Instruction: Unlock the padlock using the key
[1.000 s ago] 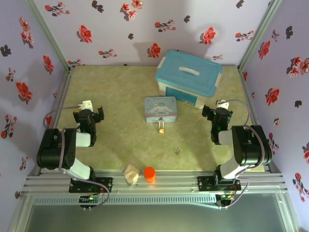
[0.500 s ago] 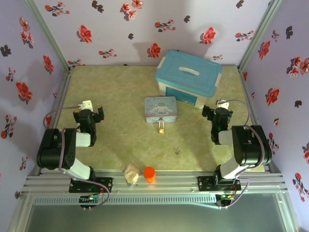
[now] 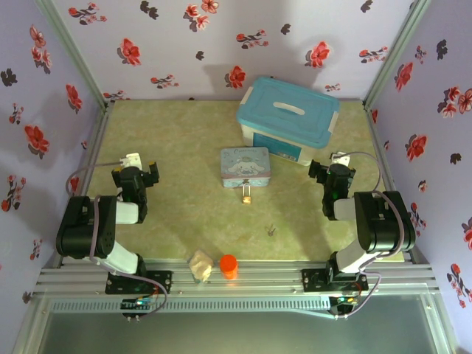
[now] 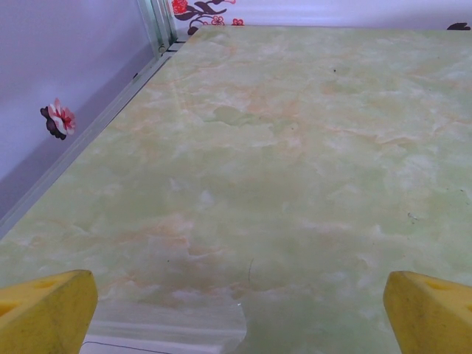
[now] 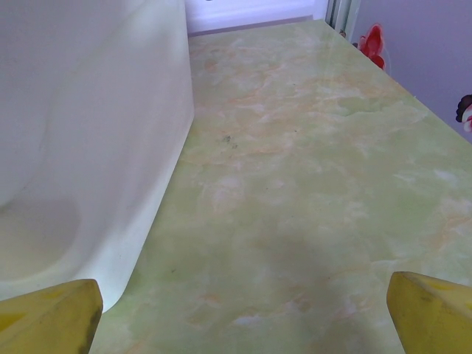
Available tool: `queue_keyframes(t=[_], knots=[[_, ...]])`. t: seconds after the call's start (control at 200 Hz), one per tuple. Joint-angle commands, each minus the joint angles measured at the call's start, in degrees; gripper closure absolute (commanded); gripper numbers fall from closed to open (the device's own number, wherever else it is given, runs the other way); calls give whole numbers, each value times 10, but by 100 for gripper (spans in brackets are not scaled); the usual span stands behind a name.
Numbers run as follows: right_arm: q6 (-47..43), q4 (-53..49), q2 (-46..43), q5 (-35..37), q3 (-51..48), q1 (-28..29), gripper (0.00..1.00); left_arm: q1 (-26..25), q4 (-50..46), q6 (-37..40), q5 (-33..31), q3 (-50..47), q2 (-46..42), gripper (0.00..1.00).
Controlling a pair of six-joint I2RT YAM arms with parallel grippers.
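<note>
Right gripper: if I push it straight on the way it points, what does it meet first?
Ahead of the right gripper the table looks free up to the back wall. The storage box runs close beside one finger and may graze it first; depth is unclear.

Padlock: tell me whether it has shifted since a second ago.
No. The padlock lies by the near edge of the pale blue tin, exactly as before.

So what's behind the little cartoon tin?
A big blue-lidded box stands behind the cartoon tin, slightly to the right. Its shut lid hides anything inside.
</note>
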Motion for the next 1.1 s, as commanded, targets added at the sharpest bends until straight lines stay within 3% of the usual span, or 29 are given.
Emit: queue_keyframes(t=[0.0, 0.15, 0.325, 0.425, 0.525, 0.65, 0.76, 0.815, 0.885, 1.095], knots=[[-5, 5, -4, -4, 7, -4, 1, 1, 26, 5, 5, 5, 0, 0], [-23, -96, -59, -42, 38, -4, 1, -9, -47, 24, 6, 3, -91, 0], [15, -230, -161, -17, 62, -2, 1, -20, -118, 16, -3, 7, -204, 0], [79, -314, -245, -19, 66, -2, 1, -20, -175, -86, 0, 20, -273, 0], [236, -453, -329, 1, 78, -5, 1, -19, -255, -254, 49, 29, -342, 0], [256, -559, -398, -126, 74, -6, 1, -14, -173, -378, 134, -62, -403, 0], [289, -619, -430, -233, 61, -2, 1, -22, -320, -425, 218, -2, -416, 0], [296, -658, -440, -256, 58, 12, 1, -46, -422, -411, 236, 44, -414, 0], [292, -716, -452, -236, 64, 49, 1, -87, -524, -383, 236, 95, -410, 0], [366, -806, -498, -124, 43, 210, 13, -251, -662, -327, 209, 200, -358, 0]])
